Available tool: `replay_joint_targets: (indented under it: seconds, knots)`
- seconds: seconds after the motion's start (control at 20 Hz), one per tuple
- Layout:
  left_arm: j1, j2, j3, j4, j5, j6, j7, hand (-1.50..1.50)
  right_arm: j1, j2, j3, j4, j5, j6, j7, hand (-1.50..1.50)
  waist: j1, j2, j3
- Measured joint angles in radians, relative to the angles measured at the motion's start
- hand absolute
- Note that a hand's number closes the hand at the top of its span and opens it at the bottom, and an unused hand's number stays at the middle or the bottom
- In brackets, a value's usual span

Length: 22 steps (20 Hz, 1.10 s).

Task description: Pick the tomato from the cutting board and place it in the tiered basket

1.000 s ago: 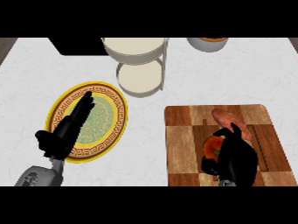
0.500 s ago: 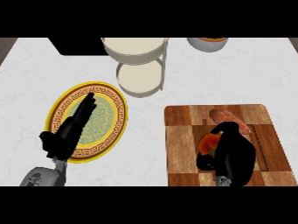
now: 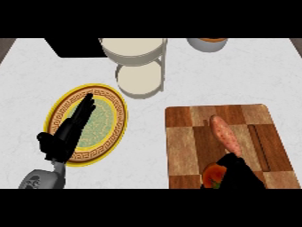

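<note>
The right hand (image 3: pixel 239 174) is sitting at the near edge of the cutting board (image 3: pixel 186 133), its fingers curling round the tomato (image 3: pixel 212 176), of which a large red-and-green part is showing at the hand's left side. The rest of the tomato is hidden under the hand, so how fully the fingers are enclosing it cannot be judged. Just beyond the fingertips, a long pinkish vegetable (image 3: pixel 225 134) is lying on the board, pointing away toward the far side.

The left hand (image 3: pixel 68 133) is resting with straight fingers over the yellow-rimmed plate (image 3: pixel 117 133) at the left, holding nothing.

The tiered basket (image 3: pixel 139 66) is standing at the far side of the counter (image 3: pixel 245 75), left of the board, its two cream trays stacked one above the other. A bowl (image 3: pixel 207 43) is sitting farther right along the far edge.

The step in hand appears to be the lift and carry. Doing it well probably calls for raising the tomato clear of the board first, passing over the long vegetable without brushing it, then travelling far and left to approach a basket tier from above rather than from the side, so the wire uprights are not struck.
</note>
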<state>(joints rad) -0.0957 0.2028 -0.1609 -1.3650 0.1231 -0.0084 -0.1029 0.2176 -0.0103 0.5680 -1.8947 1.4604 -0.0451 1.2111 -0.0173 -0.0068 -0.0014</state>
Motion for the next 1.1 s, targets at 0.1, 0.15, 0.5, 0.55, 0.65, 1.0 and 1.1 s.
replay_joint_targets:
  seconds: [0.1, 0.15, 0.5, 0.55, 0.65, 1.0, 1.1]
  knots:
    - [0.000, 0.001, 0.002, 0.006, 0.002, -0.005, -0.002, 0.00, 0.010, 0.000, 0.043, -0.067, 0.023, -0.017, 0.012, 1.50, -0.004, -0.001, 0.000]
    - [-0.001, -0.004, 0.003, 0.009, 0.002, -0.001, 0.001, 0.00, 0.005, 0.000, 0.057, -0.104, 0.029, -0.027, 0.014, 1.50, -0.005, -0.002, 0.000]
    - [-0.014, -0.012, -0.005, 0.008, -0.011, 0.003, 0.005, 0.00, -0.154, 0.000, 0.140, -0.257, 0.168, -0.027, 0.029, 1.50, 0.012, 0.001, -0.002]
    - [-0.012, -0.018, -0.014, 0.008, -0.017, 0.004, 0.003, 0.00, -0.186, 0.000, 0.137, -0.262, 0.170, -0.020, 0.030, 1.50, 0.017, 0.003, -0.002]
    - [-0.020, -0.012, -0.010, 0.010, -0.014, -0.004, 0.005, 0.00, -0.241, 0.000, 0.125, -0.275, 0.170, -0.001, 0.032, 1.50, 0.023, 0.005, -0.003]
    - [-0.033, -0.018, -0.019, 0.026, -0.020, -0.018, -0.008, 0.00, -0.468, 0.001, -0.014, -0.250, 0.102, 0.049, 0.033, 1.50, 0.052, 0.013, -0.004]
    - [-0.048, -0.019, -0.019, 0.026, -0.018, -0.023, -0.002, 0.00, -0.540, 0.001, -0.066, -0.216, 0.072, 0.063, 0.033, 1.50, 0.063, 0.015, -0.004]
